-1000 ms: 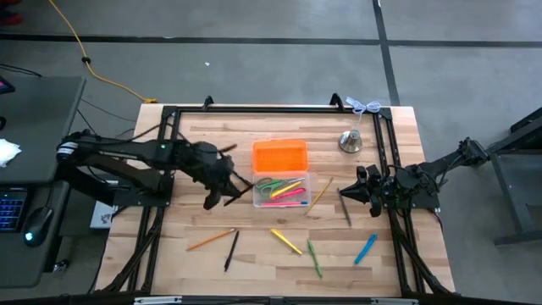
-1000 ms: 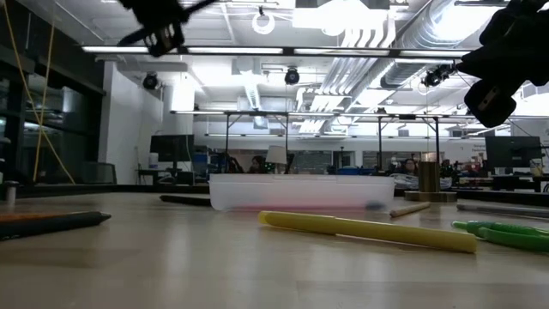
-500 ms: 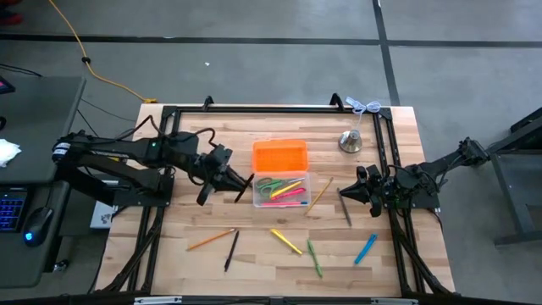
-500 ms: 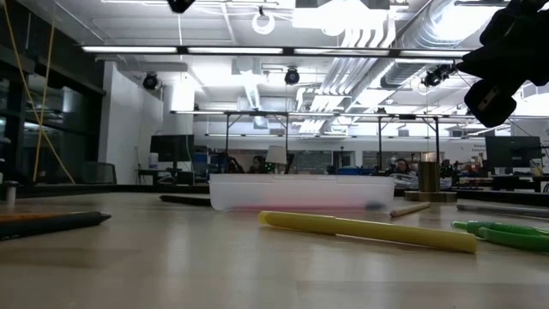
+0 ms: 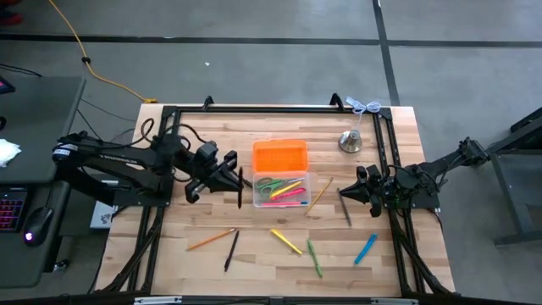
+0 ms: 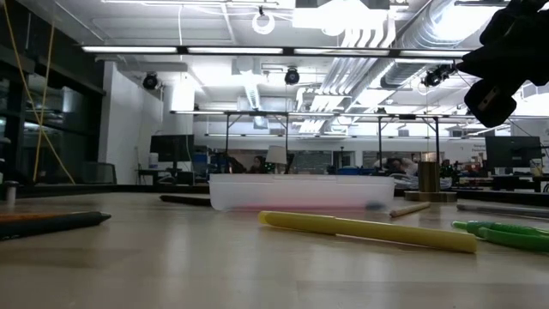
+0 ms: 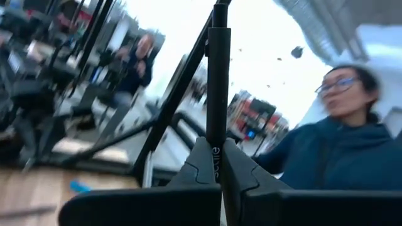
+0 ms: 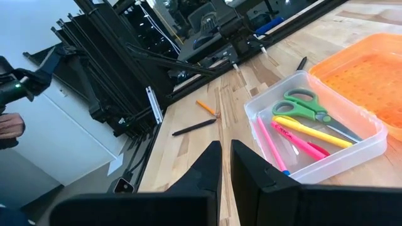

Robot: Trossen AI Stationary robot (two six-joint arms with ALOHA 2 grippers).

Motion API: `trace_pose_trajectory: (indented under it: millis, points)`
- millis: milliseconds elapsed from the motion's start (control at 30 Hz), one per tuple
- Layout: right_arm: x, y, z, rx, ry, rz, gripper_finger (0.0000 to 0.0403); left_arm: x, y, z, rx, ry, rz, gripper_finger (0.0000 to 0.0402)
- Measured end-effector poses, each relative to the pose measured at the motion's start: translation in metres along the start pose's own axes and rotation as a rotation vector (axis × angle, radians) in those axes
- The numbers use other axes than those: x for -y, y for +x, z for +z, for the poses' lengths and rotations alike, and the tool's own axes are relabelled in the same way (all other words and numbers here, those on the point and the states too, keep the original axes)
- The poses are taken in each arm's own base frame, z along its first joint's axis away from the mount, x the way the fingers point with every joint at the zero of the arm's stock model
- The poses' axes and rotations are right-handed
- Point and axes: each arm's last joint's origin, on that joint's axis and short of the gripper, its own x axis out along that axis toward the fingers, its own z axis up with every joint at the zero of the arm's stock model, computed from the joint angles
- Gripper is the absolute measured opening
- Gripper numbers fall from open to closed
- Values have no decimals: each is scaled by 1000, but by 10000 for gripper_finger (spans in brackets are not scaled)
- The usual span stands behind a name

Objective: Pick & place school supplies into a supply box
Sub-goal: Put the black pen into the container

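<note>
The supply box (image 5: 281, 191) is a clear box with its orange lid (image 5: 279, 156) folded open toward the far edge. It holds green scissors (image 8: 308, 103) and yellow and pink pens. My left gripper (image 5: 235, 180) hovers just left of the box, shut on a black pen (image 5: 240, 193). My right gripper (image 5: 343, 193) waits shut to the right of the box and holds nothing. Loose on the table lie an orange pencil (image 5: 210, 240), a black pen (image 5: 230, 250), a yellow marker (image 5: 286, 241), a green pen (image 5: 314, 257), a blue pen (image 5: 365, 248) and a wooden pencil (image 5: 320, 193). My left gripper pinches the black pen between its two fingers near the middle of the shaft (image 7: 215, 143). The pen lies crosswise to the fingers, sticking out on both sides of the fingertips. The pen is lifted clear of the table.
A silver bell (image 5: 351, 141) stands near the far right corner. A dark pen (image 5: 345, 208) lies on the table below my right gripper. A black frame (image 5: 271, 108) runs around the table's edges. A person in a blue top (image 7: 339, 144) shows beyond the table.
My left gripper has risen with the black pen, leaving the top of the low view. It has also turned at the wrist, so the pen now points along the near-far line beside the box's left end. My right arm has kept still.
</note>
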Motion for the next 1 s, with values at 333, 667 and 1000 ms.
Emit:
trace_pose_trajectory:
  millis: [333, 667, 1000]
  points:
    - [0, 0, 0, 0, 0, 0, 12, 3, -7, 0, 152, 37, -78, 30]
    - [0, 0, 0, 0, 0, 0, 12, 3, -7, 0, 153, 40, -74, 33]
    - [0, 0, 0, 0, 0, 0, 12, -9, -6, -12, 89, -61, 109, 28]
